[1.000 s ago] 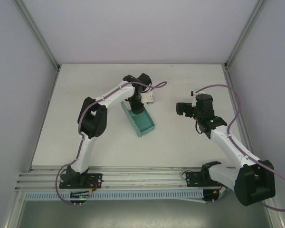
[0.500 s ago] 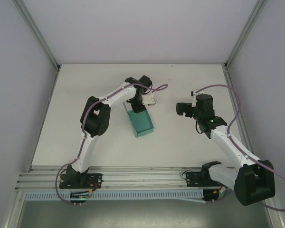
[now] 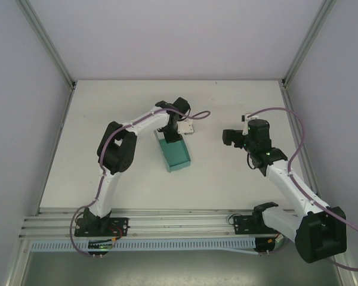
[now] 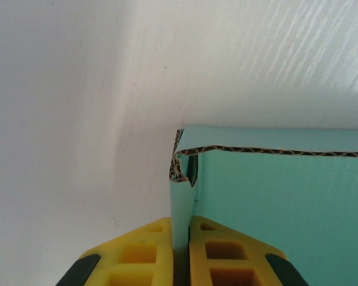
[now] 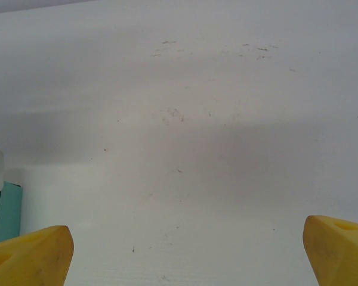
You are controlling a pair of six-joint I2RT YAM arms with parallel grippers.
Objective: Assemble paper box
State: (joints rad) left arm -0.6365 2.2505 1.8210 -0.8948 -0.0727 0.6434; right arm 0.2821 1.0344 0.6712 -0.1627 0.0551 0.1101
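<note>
The teal-green paper box (image 3: 174, 154) stands folded as a shallow open tray near the table's middle. My left gripper (image 3: 169, 136) is at its far end, shut on one thin side wall. In the left wrist view that wall (image 4: 181, 208) runs up between the yellow fingers (image 4: 144, 250), and the box's folded corner (image 4: 180, 161) shows its corrugated edge. My right gripper (image 3: 228, 137) hovers open to the right of the box, apart from it. Its yellow fingertips (image 5: 30, 253) sit wide at the frame's bottom corners, and a sliver of the box (image 5: 5, 211) shows at the left edge.
The white table (image 3: 131, 179) is bounded by aluminium frame posts (image 3: 45, 42) at the back corners and a rail (image 3: 167, 217) at the near edge. A pale wall closes off the back.
The left gripper has pulled the box slightly left and turned it, so the box now lies more nearly straight toward the front. The right arm has barely moved.
</note>
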